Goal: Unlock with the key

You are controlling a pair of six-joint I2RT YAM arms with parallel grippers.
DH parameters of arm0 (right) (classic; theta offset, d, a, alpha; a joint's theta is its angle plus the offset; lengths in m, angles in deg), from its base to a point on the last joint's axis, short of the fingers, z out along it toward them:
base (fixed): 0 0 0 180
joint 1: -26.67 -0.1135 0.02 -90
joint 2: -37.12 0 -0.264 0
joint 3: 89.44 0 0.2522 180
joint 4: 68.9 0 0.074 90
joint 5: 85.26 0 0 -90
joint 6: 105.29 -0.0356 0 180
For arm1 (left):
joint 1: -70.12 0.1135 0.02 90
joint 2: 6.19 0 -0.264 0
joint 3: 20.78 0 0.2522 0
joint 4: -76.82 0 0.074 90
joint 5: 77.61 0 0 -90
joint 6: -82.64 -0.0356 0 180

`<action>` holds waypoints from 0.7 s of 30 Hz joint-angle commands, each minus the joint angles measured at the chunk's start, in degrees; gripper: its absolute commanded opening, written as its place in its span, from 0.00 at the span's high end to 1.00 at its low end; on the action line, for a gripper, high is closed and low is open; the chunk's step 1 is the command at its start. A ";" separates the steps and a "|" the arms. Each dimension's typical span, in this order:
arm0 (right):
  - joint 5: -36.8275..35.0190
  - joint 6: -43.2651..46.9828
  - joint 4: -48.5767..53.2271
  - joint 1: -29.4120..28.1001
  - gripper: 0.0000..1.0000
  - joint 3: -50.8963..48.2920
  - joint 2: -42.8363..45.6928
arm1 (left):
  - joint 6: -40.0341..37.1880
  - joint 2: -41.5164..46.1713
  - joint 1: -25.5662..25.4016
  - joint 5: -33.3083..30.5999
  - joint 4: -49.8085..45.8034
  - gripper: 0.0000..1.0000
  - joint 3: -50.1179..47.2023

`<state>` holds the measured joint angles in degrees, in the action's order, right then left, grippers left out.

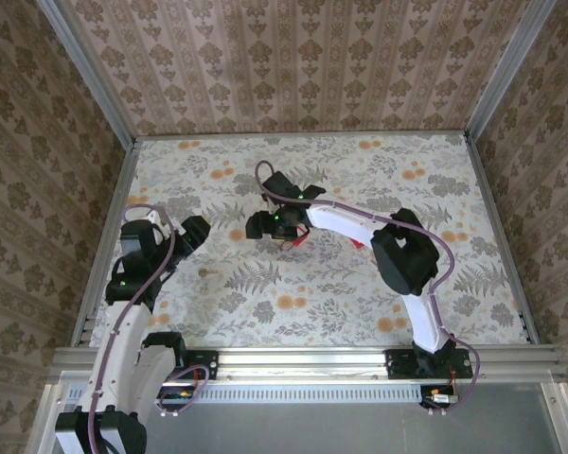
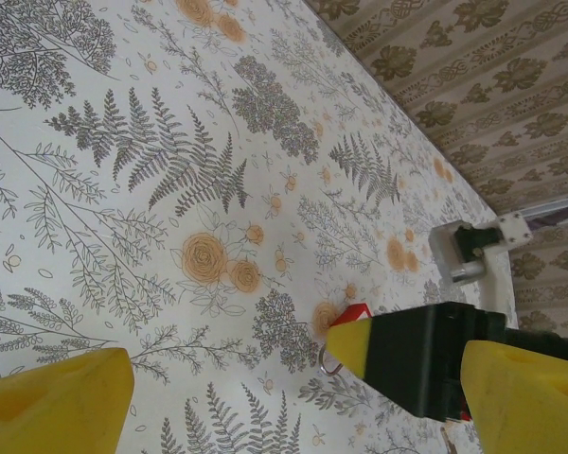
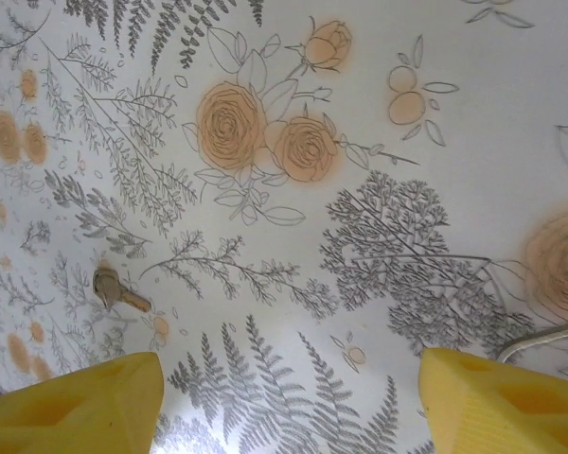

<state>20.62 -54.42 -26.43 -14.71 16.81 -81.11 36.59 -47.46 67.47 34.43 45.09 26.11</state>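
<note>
Progress looks nil: the small brass key lies loose on the floral tablecloth, near the right gripper, jaws spread and empty; left gripper likewise spread; picking, inserting, turning remain.

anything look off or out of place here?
Small tan metal key lies loose on the floral tablecloth, off to one side of the open right gripper, not held. Nothing looks spilled or damaged.
</note>
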 commanded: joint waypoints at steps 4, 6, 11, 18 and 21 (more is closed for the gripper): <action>-7.52 1.17 -0.48 8.56 0.31 -22.82 22.24 | 1.47 -2.74 -3.83 -0.73 6.13 0.11 -1.07; -6.44 1.39 0.78 12.41 0.34 -29.29 28.26 | 2.86 -5.40 -6.51 -0.85 10.80 0.14 -1.81; -5.33 5.93 7.53 18.65 0.40 -38.07 41.46 | 2.82 -17.60 -14.70 -1.28 18.11 0.18 2.41; -9.26 6.62 11.24 26.75 0.39 -47.13 55.00 | -1.07 -26.67 -23.09 -3.43 20.75 0.27 9.85; -11.11 6.96 11.50 28.11 0.40 -50.77 57.46 | -2.80 -29.77 -26.61 -1.66 22.91 0.25 11.84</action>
<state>12.23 -48.63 -17.84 12.74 -30.86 -25.14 36.74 -75.66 42.86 32.11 64.10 35.46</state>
